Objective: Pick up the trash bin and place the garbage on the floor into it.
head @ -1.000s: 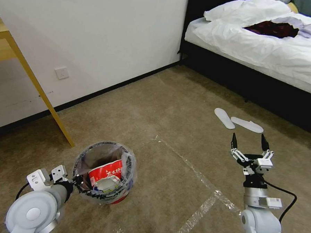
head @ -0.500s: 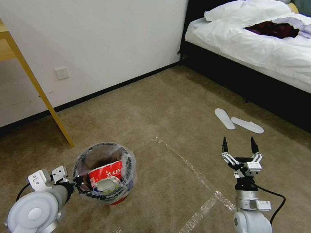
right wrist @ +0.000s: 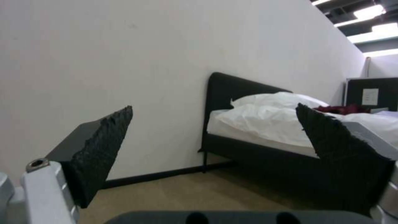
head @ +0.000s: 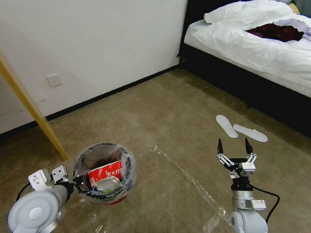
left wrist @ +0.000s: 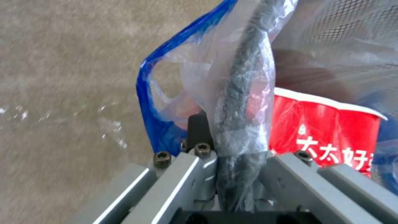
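Clamping the bin's (head: 103,174) near rim, the left gripper (head: 76,182) is closed on the bag-wrapped edge, low at the robot's left over the carpet (head: 170,107). A red paper bowl (head: 105,173) and other litter lie inside the bin. The right gripper (head: 233,148) hangs empty over the carpet, fingers spread wide, near two white slippers (head: 241,129) beside the bed (head: 270,49).

I see my right gripper (right wrist: 215,146) with its two black serrated fingers (right wrist: 104,149) spread wide, framing the white wall (right wrist: 124,62) and, just beside that wall, the dark-framed bed (right wrist: 265,124) on beige carpet (right wrist: 186,193).
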